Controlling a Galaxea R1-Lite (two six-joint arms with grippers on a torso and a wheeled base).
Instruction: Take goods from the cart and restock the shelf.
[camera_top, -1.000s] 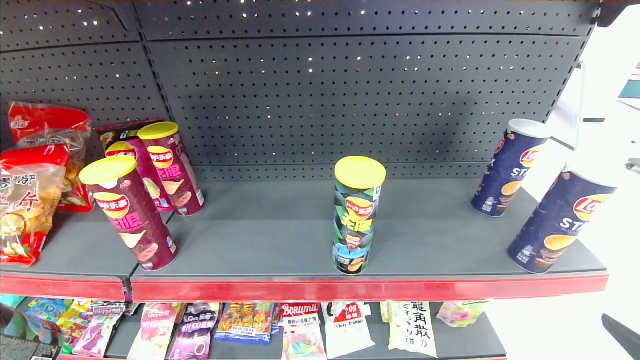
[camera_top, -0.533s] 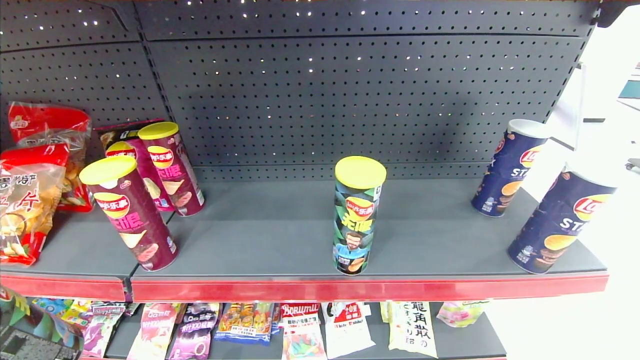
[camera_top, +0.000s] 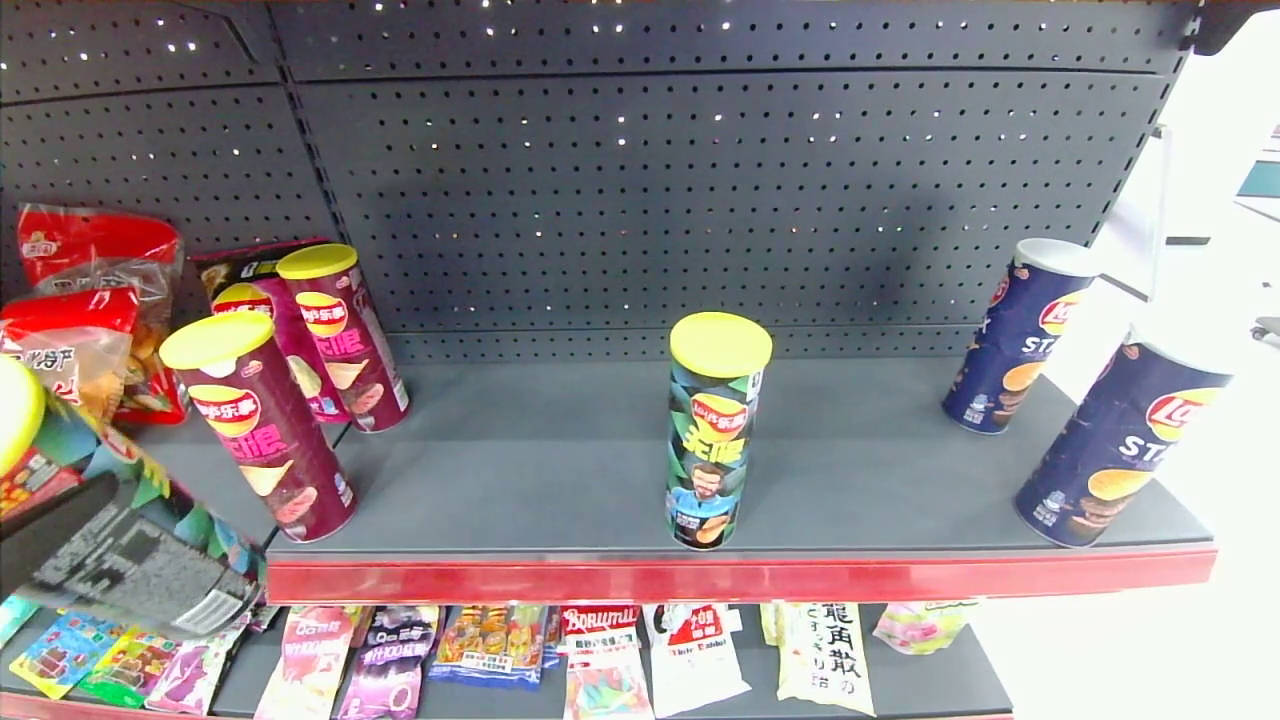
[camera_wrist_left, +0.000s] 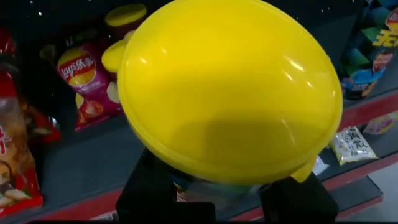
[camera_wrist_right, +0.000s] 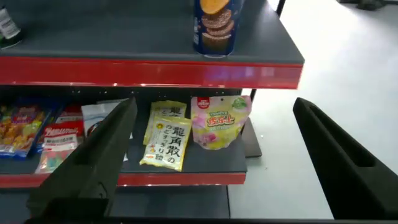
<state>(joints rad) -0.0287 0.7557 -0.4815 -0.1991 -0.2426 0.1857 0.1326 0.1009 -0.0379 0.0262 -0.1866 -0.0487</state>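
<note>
My left gripper (camera_top: 90, 530) is at the lower left in the head view, shut on a green chip can (camera_top: 165, 500) with a yellow lid (camera_top: 14, 410), held tilted before the shelf's left end. In the left wrist view that lid (camera_wrist_left: 230, 93) looms close, and the dark fingers (camera_wrist_left: 165, 199) clamp the can body below it. A matching green can (camera_top: 712, 445) stands upright near the front edge of the grey shelf (camera_top: 560, 470). My right gripper (camera_wrist_right: 217, 155) is open and holds nothing, low beside the shelf's right end.
Purple cans (camera_top: 255, 425) (camera_top: 340, 335) and red snack bags (camera_top: 70, 340) stand at the shelf's left. Two blue cans (camera_top: 1015, 335) (camera_top: 1120, 440) stand at the right. Bare shelf lies on either side of the green can. Snack packets (camera_top: 600, 660) fill the lower shelf.
My left gripper has moved in from the lower left corner with the green can, which is now held tilted before the shelf's left end. The cans on the shelf have not moved.
</note>
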